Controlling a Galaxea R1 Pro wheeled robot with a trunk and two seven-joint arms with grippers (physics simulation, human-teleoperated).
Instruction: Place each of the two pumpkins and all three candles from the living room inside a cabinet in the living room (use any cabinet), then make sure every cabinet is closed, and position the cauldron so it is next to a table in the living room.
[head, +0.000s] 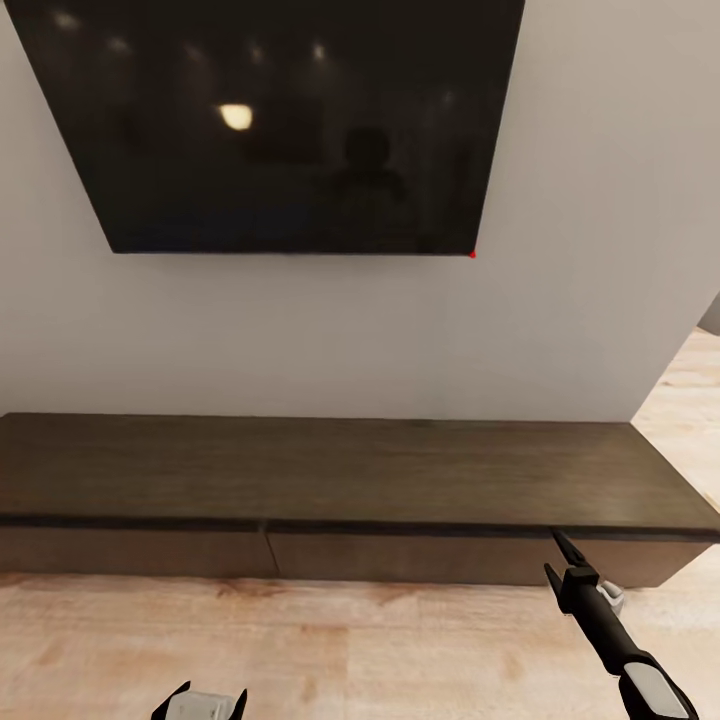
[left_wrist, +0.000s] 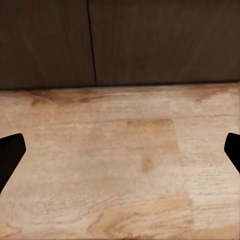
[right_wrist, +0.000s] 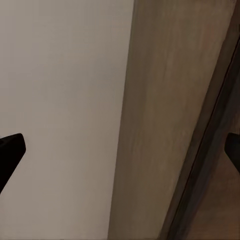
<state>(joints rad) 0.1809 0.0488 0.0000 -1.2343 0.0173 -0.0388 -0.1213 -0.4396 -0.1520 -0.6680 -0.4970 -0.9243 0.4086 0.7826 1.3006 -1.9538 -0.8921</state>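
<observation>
1. cabinet (head: 340, 470): long, low, dark-brown unit against the pale wall (head: 330, 330), below a dark wall-mounted screen (head: 280, 120); flat top bare, front panels flush and shut, with a vertical seam between two panels near the middle.
2. right gripper (head: 560, 555): raised at the cabinet's front edge, towards its right end; in the right wrist view its dark fingertips (right_wrist: 11, 150) sit far apart, spread, with nothing between them.
3. left gripper (head: 200, 700): low over the wooden floor (head: 300, 650), in front of the cabinet; fingertips (left_wrist: 10, 152) wide apart and empty, facing the panel seam (left_wrist: 91, 42).
</observation>
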